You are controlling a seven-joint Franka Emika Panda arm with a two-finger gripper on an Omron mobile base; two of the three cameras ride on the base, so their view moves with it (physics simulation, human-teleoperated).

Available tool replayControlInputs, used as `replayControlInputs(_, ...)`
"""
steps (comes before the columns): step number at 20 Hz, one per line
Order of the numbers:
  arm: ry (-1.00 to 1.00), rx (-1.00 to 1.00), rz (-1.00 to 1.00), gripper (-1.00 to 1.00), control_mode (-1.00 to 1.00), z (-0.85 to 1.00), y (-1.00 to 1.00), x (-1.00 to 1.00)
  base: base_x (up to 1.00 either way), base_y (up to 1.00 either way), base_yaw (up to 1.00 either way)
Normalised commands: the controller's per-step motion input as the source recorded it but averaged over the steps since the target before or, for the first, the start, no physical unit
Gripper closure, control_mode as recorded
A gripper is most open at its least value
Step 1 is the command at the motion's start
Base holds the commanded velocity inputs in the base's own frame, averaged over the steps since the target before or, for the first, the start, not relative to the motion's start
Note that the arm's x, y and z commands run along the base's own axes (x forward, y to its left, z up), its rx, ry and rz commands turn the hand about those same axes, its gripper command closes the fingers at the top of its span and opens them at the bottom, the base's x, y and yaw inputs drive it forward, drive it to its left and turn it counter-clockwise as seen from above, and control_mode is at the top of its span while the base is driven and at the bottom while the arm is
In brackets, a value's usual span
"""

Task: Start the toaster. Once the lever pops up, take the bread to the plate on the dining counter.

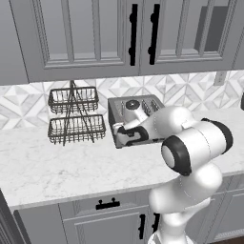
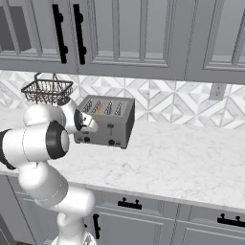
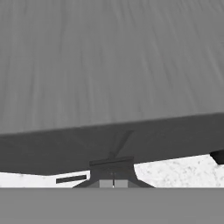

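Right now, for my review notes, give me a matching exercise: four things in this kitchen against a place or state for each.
Things:
1. toaster
2. wire basket rack
3. gripper
4. wall outlet

Places or states:
A. on the tiled backsplash
B. fingers shut, at the toaster's front
C. on the marble worktop, slots facing up
D. two tiers, beside the toaster

Pairs: 1-C, 2-D, 3-B, 4-A

toaster [image 1: 143,110] front only partly hidden behind arm; bread [image 2: 98,108] barely discernible.
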Motion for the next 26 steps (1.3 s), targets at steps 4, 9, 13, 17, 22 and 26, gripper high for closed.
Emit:
replayControlInputs(4,-0.01,0.0,-0.02,1.0,-1.0,-0.53,0.0,0.0,0.0,0.0,0.0)
replayControlInputs(9,-0.04,0.0,-0.02,1.0,-1.0,-0.29,0.0,0.0,0.0,0.0,0.0)
replayControlInputs(13,-0.02,0.01,-0.01,1.0,-1.0,0.21,0.0,-0.09,0.0,0.0,0.0)
replayControlInputs(17,0.0,0.0,-0.01,1.0,-1.0,0.66,-0.02,-0.31,0.0,0.0,0.0)
replayControlInputs(22,0.0,0.0,0.0,1.0,-1.0,0.86,-0.18,-0.23,0.0,0.0,0.0)
replayControlInputs(26,0.0,0.0,0.0,1.0,-1.0,0.79,-0.43,-0.19,0.0,0.0,0.0)
